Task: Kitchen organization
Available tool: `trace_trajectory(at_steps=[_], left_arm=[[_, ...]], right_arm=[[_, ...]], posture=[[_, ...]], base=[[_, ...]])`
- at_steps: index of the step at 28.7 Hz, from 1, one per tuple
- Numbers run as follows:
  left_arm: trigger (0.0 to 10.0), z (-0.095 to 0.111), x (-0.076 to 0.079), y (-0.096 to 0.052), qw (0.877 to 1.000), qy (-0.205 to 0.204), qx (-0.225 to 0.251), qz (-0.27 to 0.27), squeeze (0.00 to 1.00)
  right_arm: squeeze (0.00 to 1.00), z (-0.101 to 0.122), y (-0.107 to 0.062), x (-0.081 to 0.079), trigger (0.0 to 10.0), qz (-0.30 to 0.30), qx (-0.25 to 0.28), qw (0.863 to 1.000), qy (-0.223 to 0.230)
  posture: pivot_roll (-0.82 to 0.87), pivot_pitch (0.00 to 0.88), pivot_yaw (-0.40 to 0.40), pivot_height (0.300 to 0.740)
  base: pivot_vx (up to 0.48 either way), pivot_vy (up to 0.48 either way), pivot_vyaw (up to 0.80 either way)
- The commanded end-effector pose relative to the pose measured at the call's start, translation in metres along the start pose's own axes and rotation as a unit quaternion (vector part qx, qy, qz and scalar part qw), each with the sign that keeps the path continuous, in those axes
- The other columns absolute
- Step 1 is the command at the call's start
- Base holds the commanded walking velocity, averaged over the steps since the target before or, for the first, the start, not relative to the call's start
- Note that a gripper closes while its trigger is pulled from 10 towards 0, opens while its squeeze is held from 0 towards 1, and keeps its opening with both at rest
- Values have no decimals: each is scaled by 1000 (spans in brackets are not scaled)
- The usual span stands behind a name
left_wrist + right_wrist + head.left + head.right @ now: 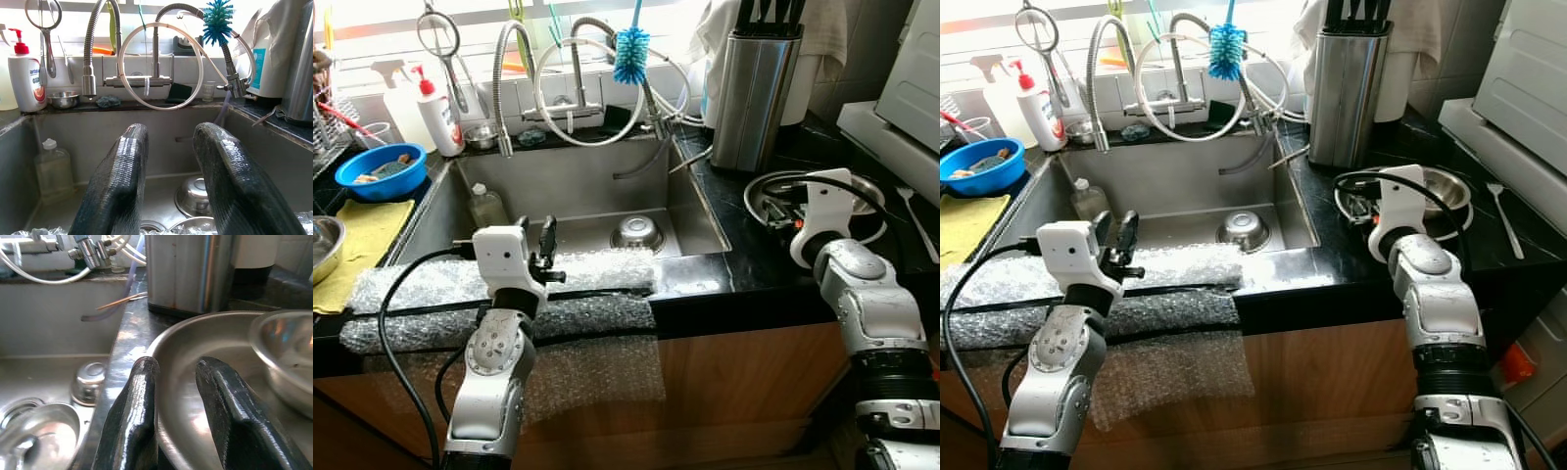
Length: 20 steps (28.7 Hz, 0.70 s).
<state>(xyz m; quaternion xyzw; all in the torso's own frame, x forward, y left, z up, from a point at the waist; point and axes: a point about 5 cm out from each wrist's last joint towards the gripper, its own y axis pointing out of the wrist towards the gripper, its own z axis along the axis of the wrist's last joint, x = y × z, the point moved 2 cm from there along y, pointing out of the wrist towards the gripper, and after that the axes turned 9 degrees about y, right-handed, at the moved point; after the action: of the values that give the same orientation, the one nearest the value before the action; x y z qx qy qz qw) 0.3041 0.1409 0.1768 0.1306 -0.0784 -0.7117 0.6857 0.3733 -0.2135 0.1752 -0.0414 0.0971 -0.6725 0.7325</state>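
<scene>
Nearest, bubble wrap (499, 294) is draped over the front edge of a black counter (734, 269) and hangs down the wooden cabinet front. The left gripper (546, 247) is raised just above the wrap at the near rim of the sink (597, 191), its fingers (117, 186) parted with nothing between them. To the right, the right gripper (176, 421) is held over the near rim of a steel plate (195, 362) on the counter; its jaws are open around that rim, not yet closed on it. A small steel bowl (286, 355) sits in the plate. In the sink lie an upturned bowl (637, 233) and a clear bottle (486, 205). Farther back, a knife block (754, 88) stands behind the plate, and a blue brush (630, 54) hangs over the tap (573, 93). At far left, a blue bowl (380, 171) rests beside a yellow cloth (362, 235).
</scene>
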Motion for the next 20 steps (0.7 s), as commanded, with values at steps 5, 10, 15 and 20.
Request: trace_trajectory(at_steps=[5, 10, 15, 20], left_arm=[[10000, 3, -1, 1, 1000, 6, 0, -4, 0], [10000, 1, 1, 1, 1000, 4, -4, -11, 0], [10000, 1, 2, 1, 1000, 2, -6, -15, 0], [10000, 0, 4, 0, 1000, 0, -9, -22, 0]], right_arm=[[0, 12, 4, -10, 10000, 17, 10, 999, 24], [0, 14, 4, -13, 10000, 18, 5, 999, 36], [0, 14, 5, -13, 10000, 10, -1, 999, 44], [0, 12, 6, -12, 10000, -1, -17, 998, 57]], posture=[[-113, 0, 85, 740], [-113, 0, 84, 740], [-112, 0, 82, 740], [-110, 0, 81, 740]], base=[[0, 0, 0], [0, 0, 0], [0, 0, 0], [0, 0, 0]])
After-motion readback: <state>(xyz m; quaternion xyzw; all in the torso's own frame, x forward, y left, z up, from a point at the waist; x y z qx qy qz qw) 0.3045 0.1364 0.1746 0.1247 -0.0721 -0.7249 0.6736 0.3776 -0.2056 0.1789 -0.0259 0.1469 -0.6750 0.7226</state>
